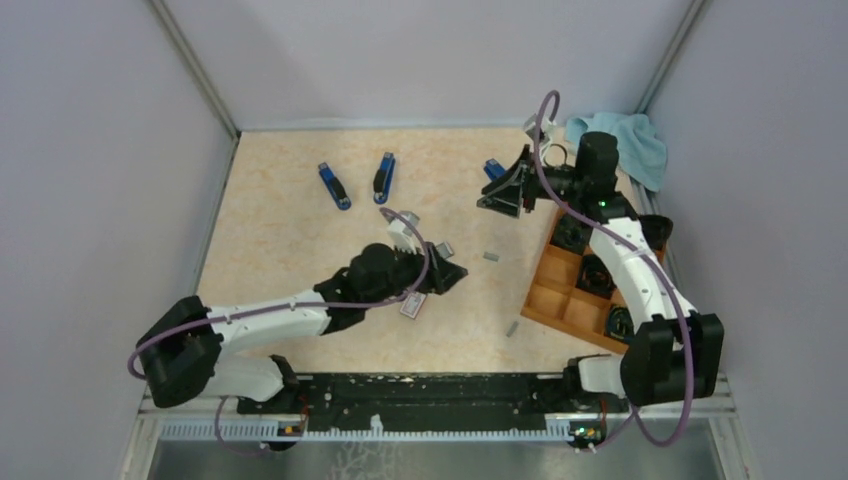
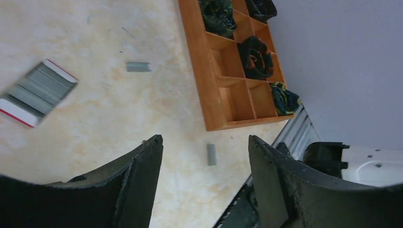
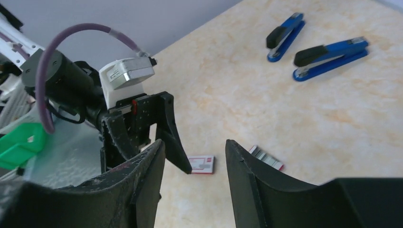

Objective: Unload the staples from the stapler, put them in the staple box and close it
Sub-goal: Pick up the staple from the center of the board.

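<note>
A beige marbled table stands between plain grey walls. The left gripper has its jaws spread with nothing between them. Just past its tips one strip of the staples lies flat on the table, and a second strip lies farther off. Both are near the wooden tray (its cells hold dark bundles, hard to make out). An open box of grey strips shows blurred. The right gripper is also parted and empty, held above the table. Beyond it are a small white box, a blue stapler and a second blue stapler. In the top view a third blue shape is mostly hidden behind the right gripper.
</note>
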{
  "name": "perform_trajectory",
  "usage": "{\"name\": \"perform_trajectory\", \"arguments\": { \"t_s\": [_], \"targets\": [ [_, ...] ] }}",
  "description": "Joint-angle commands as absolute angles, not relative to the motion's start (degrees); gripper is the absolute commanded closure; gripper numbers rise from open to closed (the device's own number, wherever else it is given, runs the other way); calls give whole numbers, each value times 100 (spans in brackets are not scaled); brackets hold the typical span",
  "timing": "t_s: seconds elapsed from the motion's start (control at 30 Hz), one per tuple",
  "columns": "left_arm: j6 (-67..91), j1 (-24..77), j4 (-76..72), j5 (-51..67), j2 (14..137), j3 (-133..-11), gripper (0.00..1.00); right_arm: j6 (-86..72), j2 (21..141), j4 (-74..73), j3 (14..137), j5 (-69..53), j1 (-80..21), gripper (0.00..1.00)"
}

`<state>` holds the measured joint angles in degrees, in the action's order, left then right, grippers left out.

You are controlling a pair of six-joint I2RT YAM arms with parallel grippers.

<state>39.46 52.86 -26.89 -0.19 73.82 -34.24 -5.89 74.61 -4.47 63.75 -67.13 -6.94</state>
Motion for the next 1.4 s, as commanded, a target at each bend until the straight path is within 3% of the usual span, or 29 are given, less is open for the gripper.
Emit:
{"name": "perform_trajectory", "arguments": {
  "t_s": [0.0,0.17,0.3,0.47,0.67,0.83,1.07,1.37],
  "targets": [
    [4811,6273,-1753,-2176,7771,-3997,28,-2197,7015,1021,5771,-7315,-520,49],
    [4693,7226,-520,-2744,8607,-5371,29,-2154,6497,1056,5589,-7435,43,49],
    [3973,7502,59,-1911,9174,-6150,28,-1917,6276,892,5560,-7316,131,49],
    [3857,7528,-157,-1121,9365,-6040,35,-1963,6243,804,5661,-7214,149,49],
    [3737,7647,444,-1279,9850,-6514,41,-1445,6079,-133,5775,-7207,149,49],
    [3628,7684,772,-1329,10405,-6845,43,-1406,5193,590,4814,-6734,436,43],
    [3526,7682,245,-1573,10727,-6839,57,-1386,5005,699,4562,-6503,579,44],
    [3497,7699,-185,-1590,11007,-6845,57,-1230,5101,515,4623,-6456,580,44]
  ]
}}
